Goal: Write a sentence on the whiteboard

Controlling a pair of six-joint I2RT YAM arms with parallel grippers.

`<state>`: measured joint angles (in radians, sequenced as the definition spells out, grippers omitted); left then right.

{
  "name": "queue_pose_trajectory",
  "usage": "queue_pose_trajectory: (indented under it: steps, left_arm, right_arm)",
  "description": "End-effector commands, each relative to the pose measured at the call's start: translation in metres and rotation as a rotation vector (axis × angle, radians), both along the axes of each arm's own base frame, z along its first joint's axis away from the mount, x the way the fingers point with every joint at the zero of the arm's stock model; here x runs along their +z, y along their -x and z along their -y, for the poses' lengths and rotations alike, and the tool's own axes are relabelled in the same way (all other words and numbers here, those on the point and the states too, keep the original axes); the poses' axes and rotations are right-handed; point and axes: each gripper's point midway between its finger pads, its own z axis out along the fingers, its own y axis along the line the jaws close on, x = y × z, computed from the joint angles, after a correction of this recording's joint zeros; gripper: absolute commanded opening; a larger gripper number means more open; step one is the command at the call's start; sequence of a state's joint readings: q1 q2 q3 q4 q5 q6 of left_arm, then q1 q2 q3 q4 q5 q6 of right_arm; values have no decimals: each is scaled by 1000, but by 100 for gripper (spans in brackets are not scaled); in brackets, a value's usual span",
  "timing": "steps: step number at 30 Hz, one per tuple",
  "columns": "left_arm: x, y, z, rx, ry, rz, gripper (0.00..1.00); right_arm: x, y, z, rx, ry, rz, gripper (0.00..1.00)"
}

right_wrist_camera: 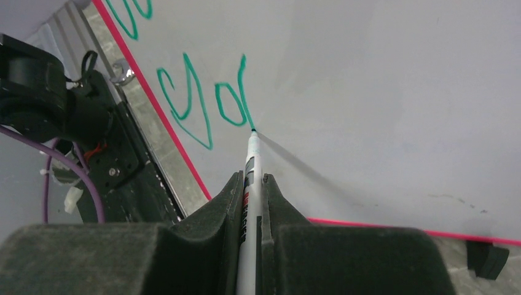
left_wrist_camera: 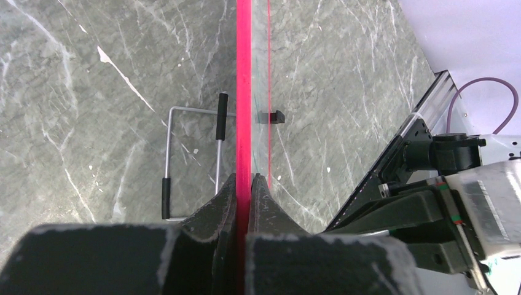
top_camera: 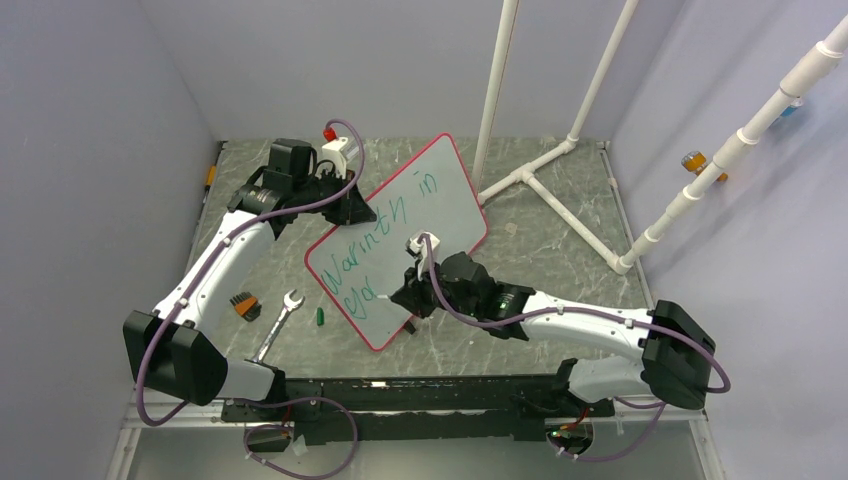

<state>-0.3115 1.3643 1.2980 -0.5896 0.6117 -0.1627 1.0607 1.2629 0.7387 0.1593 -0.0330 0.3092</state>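
Observation:
The whiteboard [top_camera: 440, 200], white with a red rim, lies tilted across the middle of the table. Green lettering of the sentence [top_camera: 385, 222] reads "Warmth in", with a short second line [top_camera: 356, 297] below it. My left gripper [top_camera: 352, 208] is shut on the board's upper left edge. In the left wrist view the red rim [left_wrist_camera: 244, 92] runs between its fingers [left_wrist_camera: 228, 203]. My right gripper [top_camera: 408, 298] is shut on a white marker [right_wrist_camera: 252, 169]. The marker's green tip [right_wrist_camera: 252, 130] touches the board at the end of the last stroke [right_wrist_camera: 242, 92].
A wrench [top_camera: 277, 325], a green marker cap [top_camera: 320, 316] and a small orange and black item [top_camera: 243, 305] lie left of the board. A white pipe frame [top_camera: 560, 170] stands at the back right. A wire stand [left_wrist_camera: 190, 160] lies under the board's edge.

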Motion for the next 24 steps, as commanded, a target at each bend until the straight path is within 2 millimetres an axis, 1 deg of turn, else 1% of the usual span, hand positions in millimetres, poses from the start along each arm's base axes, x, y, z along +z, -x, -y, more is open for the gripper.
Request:
queue_pose_trajectory:
  steps: [1, 3, 6, 14, 19, 24]
  left_arm:
    - [-23, -14, -12, 13, -130, 71, 0]
    - [-23, -14, -12, 14, -129, 70, 0]
    - [-23, -14, -12, 15, -131, 70, 0]
    - [-23, -14, -13, 14, -133, 70, 0]
    - [-22, -14, -12, 13, -131, 71, 0]
    - [-23, -14, -12, 13, -132, 71, 0]
  right_arm:
    - [-6, -4, 7, -41, -4, -2, 0]
    - [-5, -4, 7, -39, -2, 0, 0]
    - [0, -12, 10, -75, 15, 25, 0]
    - [34, -34, 15, -131, 7, 95, 0]
    - [48, -43, 9, -126, -1, 117, 0]
    - [61, -47, 0, -113, -21, 131, 0]
